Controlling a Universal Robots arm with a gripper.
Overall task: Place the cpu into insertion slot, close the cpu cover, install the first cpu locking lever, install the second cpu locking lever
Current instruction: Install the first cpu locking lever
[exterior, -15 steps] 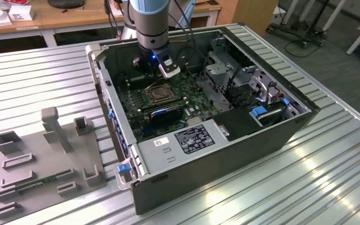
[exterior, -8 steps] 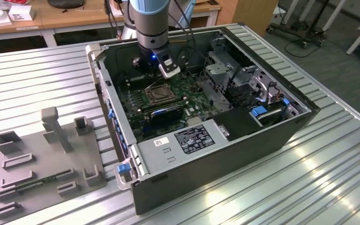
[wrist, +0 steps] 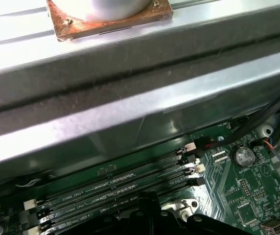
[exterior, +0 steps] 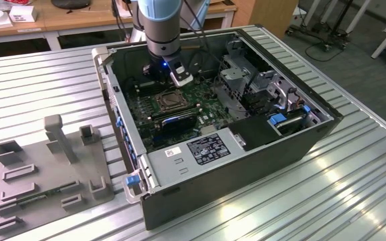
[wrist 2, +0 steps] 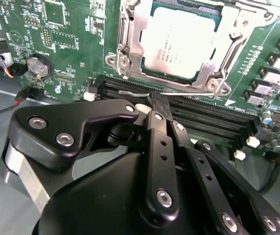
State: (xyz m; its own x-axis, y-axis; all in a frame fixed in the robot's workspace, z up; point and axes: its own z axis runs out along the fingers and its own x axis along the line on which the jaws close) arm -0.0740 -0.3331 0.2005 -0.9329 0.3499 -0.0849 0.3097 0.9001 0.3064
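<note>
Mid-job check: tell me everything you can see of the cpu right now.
The cpu is a flat square chip with a silvery-grey metal top bearing faint print. In the second wrist view it lies level in the insertion slot, with the cpu cover framing it and overlapping its edges. The gripper is apart from it, over the black memory slots.

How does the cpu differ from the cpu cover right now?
The small flat square silvery-grey cpu is a solid plate; the thin silver-grey metal cpu cover is a frame with a cut-out centre. The cpu sits inside that opening; the cpu cover lies around its edges. The cpu carries print; the cpu cover shows none. Both lie flat, grey metal.
</note>
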